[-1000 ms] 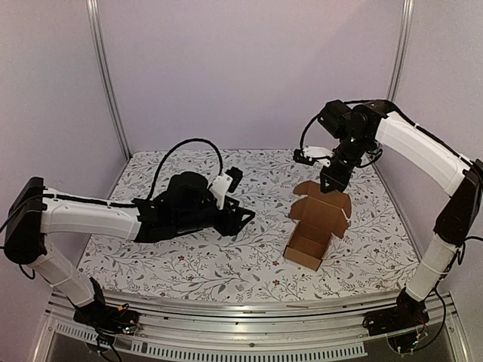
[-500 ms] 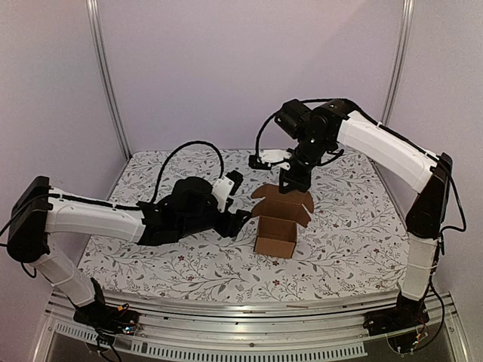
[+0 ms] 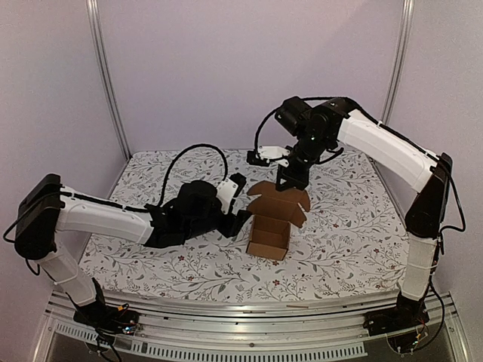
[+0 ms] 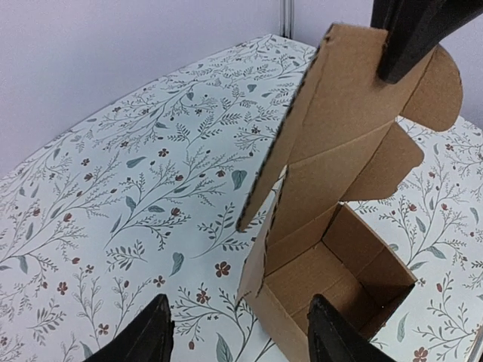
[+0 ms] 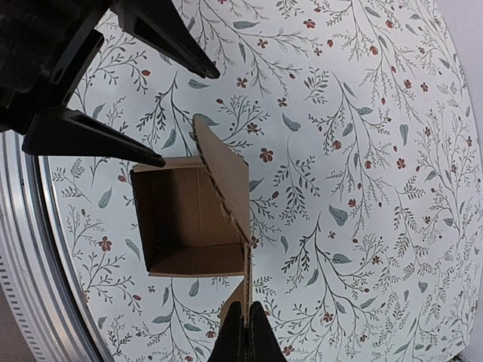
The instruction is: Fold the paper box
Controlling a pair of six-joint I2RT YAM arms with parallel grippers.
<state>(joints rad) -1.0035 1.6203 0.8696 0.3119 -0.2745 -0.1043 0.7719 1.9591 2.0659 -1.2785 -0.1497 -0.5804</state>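
The paper box (image 3: 273,230) is a small brown carton with its top open and its lid flap standing up, near the middle of the table. My right gripper (image 3: 290,179) is shut on the top edge of the lid flap (image 5: 247,298) and holds it upright. The open box body (image 5: 181,219) shows below it in the right wrist view. My left gripper (image 3: 240,202) is open, just left of the box. In the left wrist view its fingertips (image 4: 155,332) straddle the box's near corner (image 4: 260,290), and the lid flap (image 4: 355,121) rises behind.
The table has a white cloth with a leaf and flower print (image 3: 151,256). A metal rail (image 3: 226,309) runs along the near edge. Purple walls and two upright metal posts (image 3: 106,83) close the back.
My right gripper has carried the box left toward my left gripper, from the right side to the middle. The left arm shifted slightly right and its fingers now reach the box.
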